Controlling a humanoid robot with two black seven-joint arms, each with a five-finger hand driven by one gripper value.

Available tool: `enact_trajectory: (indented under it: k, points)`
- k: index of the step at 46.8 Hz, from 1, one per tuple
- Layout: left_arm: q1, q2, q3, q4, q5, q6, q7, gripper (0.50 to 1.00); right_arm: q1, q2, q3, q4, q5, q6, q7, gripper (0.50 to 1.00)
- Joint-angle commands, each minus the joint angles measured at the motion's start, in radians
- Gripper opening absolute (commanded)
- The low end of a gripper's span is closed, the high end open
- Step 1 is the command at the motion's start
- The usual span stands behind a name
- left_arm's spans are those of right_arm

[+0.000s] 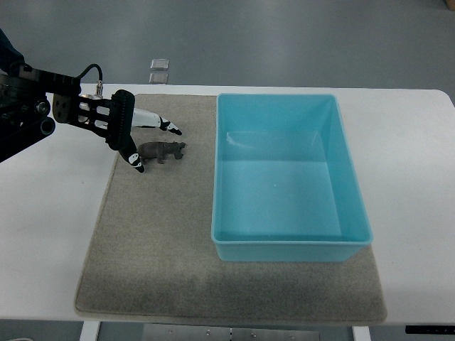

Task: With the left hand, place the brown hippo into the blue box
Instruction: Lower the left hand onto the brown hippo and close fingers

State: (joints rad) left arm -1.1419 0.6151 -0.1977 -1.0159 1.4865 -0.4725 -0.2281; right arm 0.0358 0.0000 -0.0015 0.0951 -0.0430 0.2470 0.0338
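Observation:
A small brown hippo (163, 150) stands on the grey mat (156, 241), just left of the blue box (288, 245). The box is an open rectangular tub with nothing inside. My left hand (153, 145) comes in from the upper left on a black arm and hovers over the hippo's left end. Its fingers (169, 126) are spread, with the thumb low at the hippo's rear and the other fingers above its back. Nothing is held. The right arm does not show.
The mat lies on a white table (50, 227) and carries both the hippo and the box. A small clear square object (159, 64) sits beyond the table's far edge.

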Motion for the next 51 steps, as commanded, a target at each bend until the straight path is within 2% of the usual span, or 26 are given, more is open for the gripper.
enact_trajectory:
  k: [1, 30, 40, 51]
  points:
    - [0.001, -0.005, 0.000, 0.000, -0.003, 0.000, 0.003, 0.996, 0.000, 0.000, 0.000, 0.000, 0.000, 0.000, 0.000, 0.936]
    - [0.002, -0.028, 0.000, 0.004, -0.003, 0.026, 0.004, 0.988, 0.000, 0.000, 0.000, 0.000, 0.000, 0.000, 0.000, 0.936]
    - [0.002, -0.055, 0.000, 0.060, -0.011, 0.015, 0.022, 0.992, 0.000, 0.000, 0.000, 0.000, 0.000, 0.000, 0.000, 0.936]
    - [0.002, -0.077, -0.002, 0.063, -0.017, 0.014, 0.027, 0.990, 0.000, 0.000, 0.000, 0.000, 0.000, 0.000, 0.000, 0.936]
